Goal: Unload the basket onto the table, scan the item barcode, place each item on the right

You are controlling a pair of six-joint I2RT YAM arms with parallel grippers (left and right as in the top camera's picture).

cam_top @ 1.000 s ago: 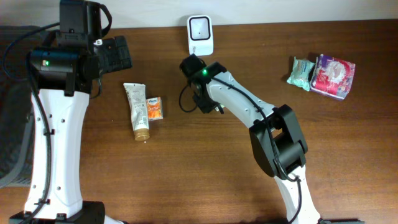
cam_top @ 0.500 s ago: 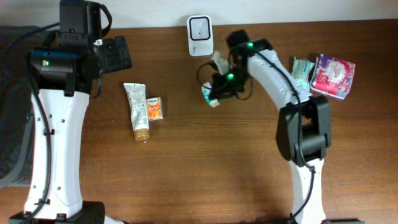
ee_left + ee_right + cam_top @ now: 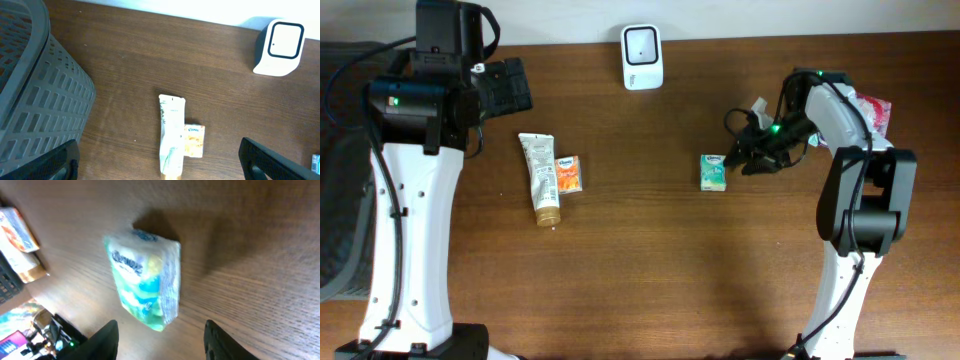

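On the brown wooden table (image 3: 620, 260), positions are logged from the white scanner (image 3: 643, 57), which is set at the far edge.

- Grey slatted basket (image 3: 35, 90): seen in the left wrist view, far to the scanner's left.
- Left gripper (image 3: 510, 85): held above the table, left of the scanner. Jaws are spread wide and nothing is carried.
- Right gripper (image 3: 748, 158): found right of the scanner and nearer the front edge. Its fingers (image 3: 111, 340) are parted and released, with nothing gripped.
- White tube (image 3: 542, 180): laid left of the scanner and in front of it.
- Pink packet (image 3: 876, 108): far right of the scanner, partly hidden by the right arm.
- Task item, a green-and-white tissue pack (image 3: 713, 171): laid flat on the wood, right of the scanner and in front of it, just beside the right gripper's fingertips. Contact cannot be told.
- Orange sachet (image 3: 567, 173): pressed against the tube's right side.
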